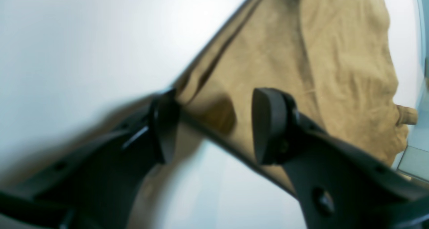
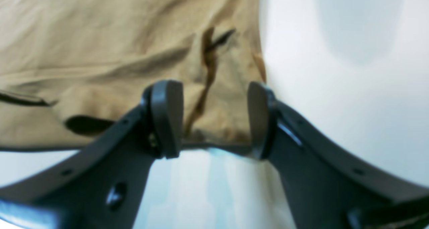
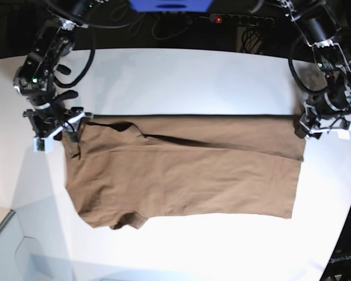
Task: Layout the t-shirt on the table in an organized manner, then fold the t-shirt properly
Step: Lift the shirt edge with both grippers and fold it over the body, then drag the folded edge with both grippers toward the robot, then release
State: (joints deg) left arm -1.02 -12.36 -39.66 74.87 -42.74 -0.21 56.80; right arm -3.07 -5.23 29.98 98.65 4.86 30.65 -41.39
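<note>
The brown t-shirt (image 3: 181, 175) is being shown spread flat on the white table (image 3: 181, 76), folded along its far edge. The left gripper (image 1: 214, 125) and the right gripper (image 2: 214, 118) are being held spread apart at the fold's opposite ends, nothing pinched.

Both arms are black, jointed, with looping black cables. The left gripper (image 1: 214, 125) and right gripper (image 2: 216, 118) have curved dark fingers with rounded flat pads (image 1: 268, 125) and recessed screws (image 2: 115, 195). White blocks sit at each wrist.
</note>
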